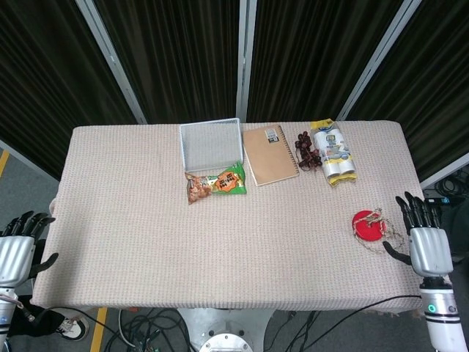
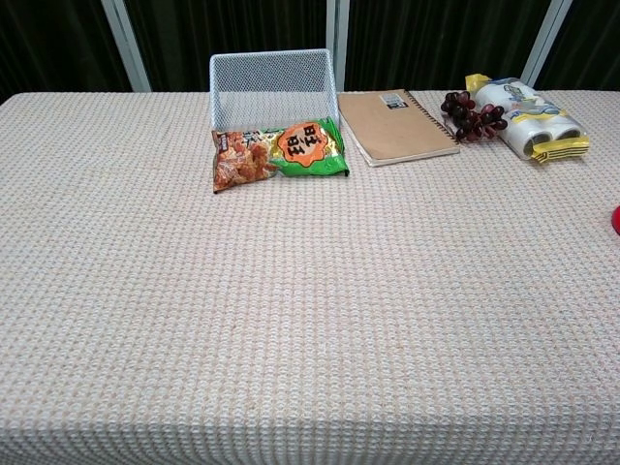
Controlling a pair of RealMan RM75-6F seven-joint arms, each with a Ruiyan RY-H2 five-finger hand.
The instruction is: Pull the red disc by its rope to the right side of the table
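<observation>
Far lower left of head view: left hand [image 1: 16, 249] off table edge, fingers apart, holding nothing, well apart from everything. Upper middle: white wire-mesh basket [image 1: 211, 144], green-and-orange snack packet [image 1: 216, 183], brown spiral notebook [image 1: 269, 155], dark grape bunch [image 1: 306, 150], white-and-yellow plastic pack [image 1: 333, 152]. Lower right: flat red round disc [image 1: 366, 224] near right table edge, tan twine rope [image 1: 386, 227] trailing rightward from it. Right hand [image 1: 423, 238] just beside rope's end, fingers spread, gripping nothing. Disc lies left of right hand, clearly nearer arm. Judgement: disc looks already at right side.

Red disc [image 1: 364, 223] lying flat near the right edge of the surface; its tan rope [image 1: 385, 226] lies loosely tangled over and beside it.
</observation>
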